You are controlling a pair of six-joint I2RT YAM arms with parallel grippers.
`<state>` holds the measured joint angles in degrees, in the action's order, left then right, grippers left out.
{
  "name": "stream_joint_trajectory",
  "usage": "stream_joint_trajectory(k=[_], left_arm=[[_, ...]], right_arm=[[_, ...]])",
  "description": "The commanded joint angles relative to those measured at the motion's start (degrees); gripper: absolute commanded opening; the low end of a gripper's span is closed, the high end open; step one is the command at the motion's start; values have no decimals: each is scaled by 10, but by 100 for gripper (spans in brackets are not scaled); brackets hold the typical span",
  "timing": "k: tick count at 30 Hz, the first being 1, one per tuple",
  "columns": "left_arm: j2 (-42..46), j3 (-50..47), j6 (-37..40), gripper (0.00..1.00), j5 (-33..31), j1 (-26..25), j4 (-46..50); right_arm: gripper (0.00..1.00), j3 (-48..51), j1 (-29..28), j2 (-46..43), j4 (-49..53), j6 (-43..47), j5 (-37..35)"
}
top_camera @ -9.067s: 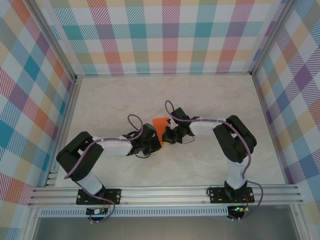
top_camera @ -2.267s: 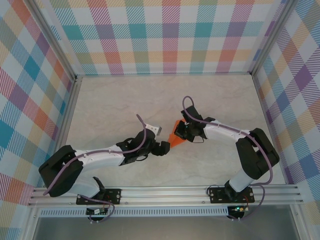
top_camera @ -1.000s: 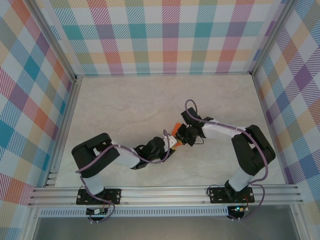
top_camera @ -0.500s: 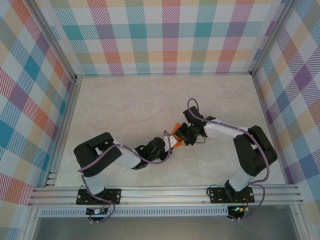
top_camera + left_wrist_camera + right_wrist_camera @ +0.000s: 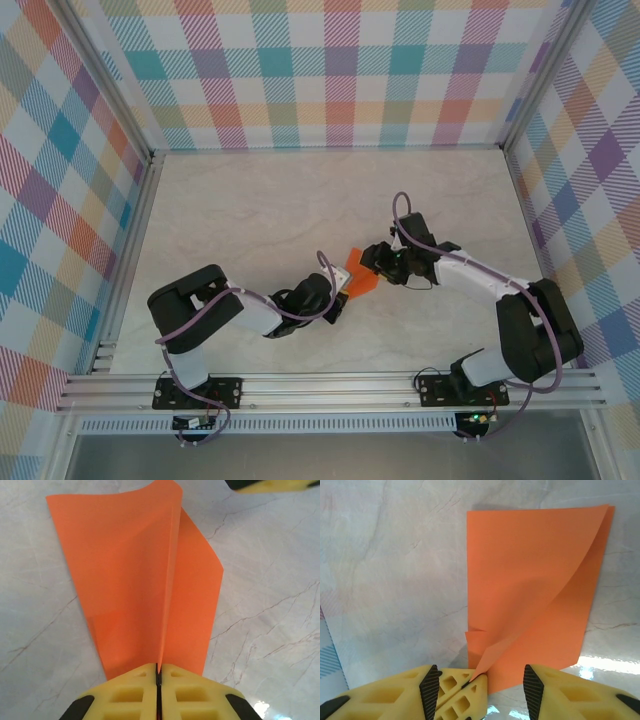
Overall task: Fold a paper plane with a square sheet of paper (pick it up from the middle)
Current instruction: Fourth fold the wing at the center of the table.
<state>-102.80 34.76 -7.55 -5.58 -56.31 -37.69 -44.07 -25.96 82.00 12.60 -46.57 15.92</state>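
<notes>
The square sheet of paper (image 5: 358, 268) is bright orange and folded into a wide paper plane shape, with a raised centre ridge (image 5: 170, 570) and a flap on each side. It sits mid-table. My left gripper (image 5: 338, 289) is shut on the near end of that ridge (image 5: 158, 668), yellow jaws pressed together. My right gripper (image 5: 377, 262) stands open just right of the paper, touching nothing. In the right wrist view its gripper (image 5: 481, 680) brackets the left gripper's fingers (image 5: 457, 690), and the paper (image 5: 530, 580) spreads out beyond them.
The marble tabletop (image 5: 250, 200) is bounded by plaid walls (image 5: 340, 70) at the back and both sides. An aluminium rail (image 5: 330, 390) carrying both arm bases runs along the near edge. A tip of the right gripper's fingers (image 5: 272, 484) shows beyond the paper.
My left gripper closed on the paper's ridge. My right gripper opened, let go of the paper and drew back to the right.
</notes>
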Motion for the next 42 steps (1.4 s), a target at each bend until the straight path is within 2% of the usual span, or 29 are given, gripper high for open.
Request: stream_joint_trajectory(k=[1,8,18,30,42], left_arm=[[20,-6,-86,8,8,6,-15],[30,-31,-170,6,15,24,-51],[15,-48,-222,6,23,33,-91],[6,-52,-238,6,21,35,-89],[15,-43,-236,14,25,35,-54]], right_arm=[[48,19,0,-7,-35,65,32],[39,37,1,23,-66,60,55],[22,-12,2,107,-96,68,112],[24,-41,2,167,-93,70,113],[37,-47,1,205,-89,66,109]])
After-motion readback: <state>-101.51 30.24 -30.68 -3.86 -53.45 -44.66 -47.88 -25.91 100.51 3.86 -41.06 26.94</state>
